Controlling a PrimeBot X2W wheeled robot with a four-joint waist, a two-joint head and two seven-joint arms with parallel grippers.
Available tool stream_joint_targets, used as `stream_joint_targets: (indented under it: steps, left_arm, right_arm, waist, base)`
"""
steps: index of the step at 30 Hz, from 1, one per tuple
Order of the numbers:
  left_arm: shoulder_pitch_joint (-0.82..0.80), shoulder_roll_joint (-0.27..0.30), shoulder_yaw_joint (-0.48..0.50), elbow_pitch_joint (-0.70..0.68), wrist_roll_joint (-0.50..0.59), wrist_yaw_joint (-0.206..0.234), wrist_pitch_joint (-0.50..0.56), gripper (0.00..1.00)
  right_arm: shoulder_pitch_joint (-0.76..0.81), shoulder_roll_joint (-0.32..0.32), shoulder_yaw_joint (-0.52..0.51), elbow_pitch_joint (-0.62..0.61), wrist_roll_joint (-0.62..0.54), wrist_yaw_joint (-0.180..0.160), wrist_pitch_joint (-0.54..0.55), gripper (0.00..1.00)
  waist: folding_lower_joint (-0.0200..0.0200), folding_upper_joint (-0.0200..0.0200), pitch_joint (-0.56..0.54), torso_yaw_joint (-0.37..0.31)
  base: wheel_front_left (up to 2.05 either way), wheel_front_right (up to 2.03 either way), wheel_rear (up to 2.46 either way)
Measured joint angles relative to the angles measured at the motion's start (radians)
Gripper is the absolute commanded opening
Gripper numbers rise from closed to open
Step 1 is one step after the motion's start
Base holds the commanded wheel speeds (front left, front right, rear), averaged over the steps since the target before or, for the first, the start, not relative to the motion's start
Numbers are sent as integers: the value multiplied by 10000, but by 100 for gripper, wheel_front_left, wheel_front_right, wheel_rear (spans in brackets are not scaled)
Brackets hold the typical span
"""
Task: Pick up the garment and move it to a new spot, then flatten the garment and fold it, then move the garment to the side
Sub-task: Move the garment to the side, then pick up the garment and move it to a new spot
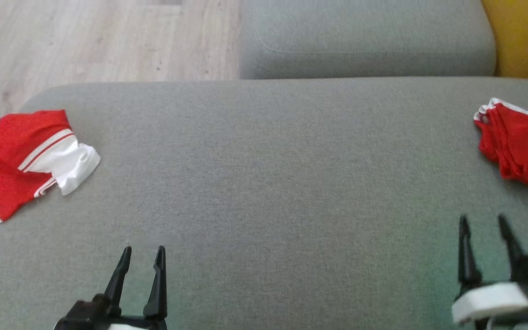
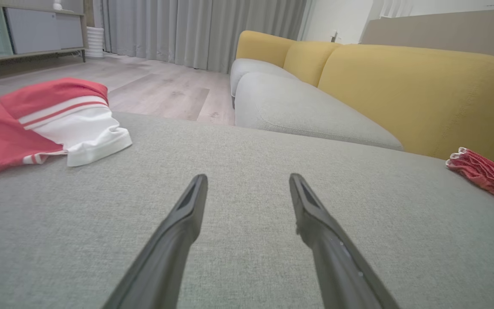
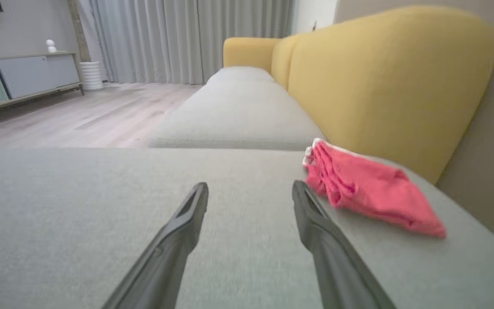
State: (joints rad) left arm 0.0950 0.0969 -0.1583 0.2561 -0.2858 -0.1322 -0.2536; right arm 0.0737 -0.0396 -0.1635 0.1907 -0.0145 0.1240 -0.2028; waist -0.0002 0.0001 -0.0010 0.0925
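Grey woven fabric covers the broad sofa seat (image 1: 264,183) in front of the robot, and two garments lie on it, well apart.

At the seat's left edge is a red-and-white garment (image 1: 12,160), red mesh with white panels and thin stripes. It is loosely rumpled, with one white end pointing toward the middle of the seat. The left wrist view shows it (image 2: 37,120) to the upper left, lying flat on the cushion.

At the far right edge is a folded red garment (image 1: 525,151), a compact layered bundle with a thin white trim along its far edge. In the right wrist view it (image 3: 367,189) lies close to the yellow backrest (image 3: 380,86); whether they touch cannot be told.

The left gripper (image 1: 144,251) sits at the lower left, its two dark fingers spread apart with nothing between them. In its own view it (image 2: 248,178) is above bare cushion, clear of both garments.

The right gripper (image 1: 482,220) is at the lower right, slightly blurred, with its fingers likewise parted and empty. Its own view shows it (image 3: 250,186) short of the folded red garment, the right finger's tip overlapping the bundle only in the picture; they do not touch.

Beyond the seat lie a second grey cushion (image 1: 365,36) and a pale wood floor (image 1: 85,41).
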Motion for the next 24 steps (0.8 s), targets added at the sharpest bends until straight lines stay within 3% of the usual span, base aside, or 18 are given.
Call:
stream_joint_targets:
  steps: [8, 18, 24]
  left_arm:
    - [191, -6, 107, 198, 69, 0, 0, 100]
    - [166, -36, 29, 199, 71, 0, 0, 100]
    - [125, -52, -59, 171, 75, 0, 0, 100]
  right_arm:
    - [366, 10, 303, 1419, 443, 0, -447, 100]
    - [405, 8, 493, 1277, 589, 0, -453, 100]
    - [555, 4, 692, 1101, 723, 0, -454, 100]
  waist:
    - [2, 0, -215, 176]
    - [2, 0, -258, 260]
    - [2, -1, -299, 920]
  base:
    - [0, 0, 0]
    - [0, 0, 0]
    - [0, 0, 0]
